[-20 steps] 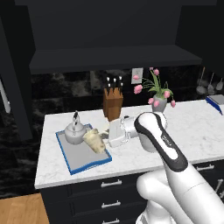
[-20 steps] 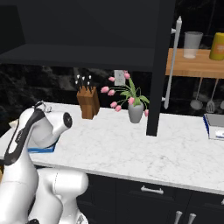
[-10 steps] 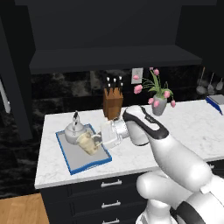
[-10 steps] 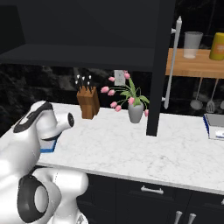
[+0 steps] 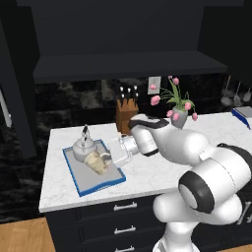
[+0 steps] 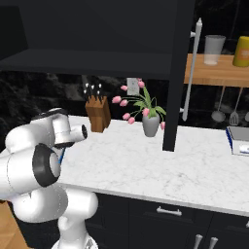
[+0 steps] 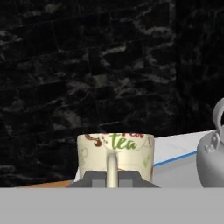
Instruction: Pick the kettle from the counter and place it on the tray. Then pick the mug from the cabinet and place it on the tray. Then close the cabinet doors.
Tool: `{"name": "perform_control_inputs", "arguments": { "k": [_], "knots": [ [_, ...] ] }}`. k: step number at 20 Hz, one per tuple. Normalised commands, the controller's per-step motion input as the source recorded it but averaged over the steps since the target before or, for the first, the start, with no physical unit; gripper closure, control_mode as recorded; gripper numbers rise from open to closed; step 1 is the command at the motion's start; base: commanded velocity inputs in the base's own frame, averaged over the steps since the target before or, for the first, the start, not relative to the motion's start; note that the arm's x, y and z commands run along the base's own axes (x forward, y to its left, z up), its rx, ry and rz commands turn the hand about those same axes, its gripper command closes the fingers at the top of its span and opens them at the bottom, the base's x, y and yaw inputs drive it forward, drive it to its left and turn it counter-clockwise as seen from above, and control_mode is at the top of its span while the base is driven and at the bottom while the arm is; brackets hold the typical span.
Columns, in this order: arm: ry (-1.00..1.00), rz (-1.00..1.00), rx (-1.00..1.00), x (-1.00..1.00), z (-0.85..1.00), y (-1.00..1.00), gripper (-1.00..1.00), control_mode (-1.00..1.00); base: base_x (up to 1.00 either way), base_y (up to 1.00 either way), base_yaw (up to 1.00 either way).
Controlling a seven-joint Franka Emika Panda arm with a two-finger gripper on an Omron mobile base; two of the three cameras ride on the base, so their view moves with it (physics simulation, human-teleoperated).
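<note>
Mug (image 7: 116,157) base behind gripper (image 7: 112,179); kettle (image 7: 212,157) cropped at right edge.

A glossy white arm (image 5: 197,162) built of rounded, bulbous segments is seen, with dark grey to black rings at the joints. A paler, translucent-looking wrist section (image 5: 120,150) is fitted at its end.

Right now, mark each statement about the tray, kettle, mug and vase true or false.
1. The kettle stands on the tray. True.
2. The mug is inside the cabinet. False: it is over the tray, beside the kettle, in the gripper.
3. The gripper is open. False: it is shut on the mug's handle.
4. A vase of pink flowers stands on the counter. True.
5. The tray's rim is red. False: it is blue.
</note>
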Motion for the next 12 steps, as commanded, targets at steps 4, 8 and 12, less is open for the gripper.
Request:
{"name": "perform_control_inputs", "arguments": {
  "k": [4,8,12],
  "knots": [
    [-0.01,0.01,-0.02,0.41,-0.41,0.08,1.00,-1.00,0.00,0.00,0.00],
    [-0.01,0.02,0.00,0.31,-0.28,0.30,1.00,-1.00,0.00,0.00,0.00],
    [-0.04,0.01,0.00,0.25,-0.32,0.38,1.00,-1.00,0.00,0.00,0.00]
  ]
}}
